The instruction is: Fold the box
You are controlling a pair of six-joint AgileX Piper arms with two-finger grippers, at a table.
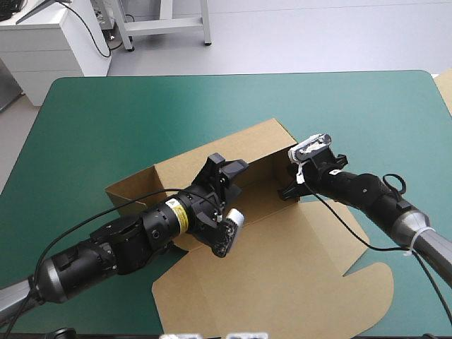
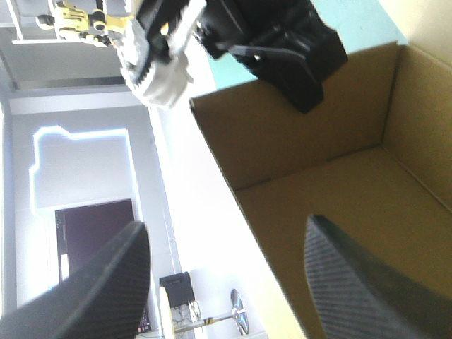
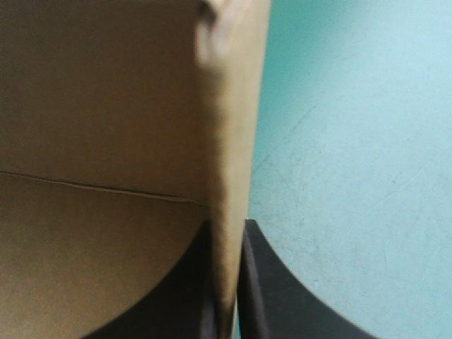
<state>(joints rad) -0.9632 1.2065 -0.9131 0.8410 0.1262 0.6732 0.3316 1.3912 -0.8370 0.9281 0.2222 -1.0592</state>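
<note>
The brown box point(image 1: 282, 261) lies mid-table, its back and side walls raised into a tray and its lid flat toward the front edge. My left gripper point(image 1: 224, 169) hovers over the tray. In the left wrist view it point(image 2: 226, 222) is open, a raised wall of the box point(image 2: 318, 155) running ahead between the fingers. My right gripper point(image 1: 288, 189) is at the tray's right wall. The right wrist view shows it point(image 3: 227, 226) shut on that wall of the box point(image 3: 106, 106), one finger inside and one outside. The right gripper point(image 2: 296, 63) also shows beyond the wall.
The teal-green cover point(image 1: 106, 120) surrounds the box, with the widest room at the far side and the left. Outside the gripped wall lies bare cover point(image 3: 353, 141). The lid's rounded tab point(image 1: 371, 282) reaches toward the front right.
</note>
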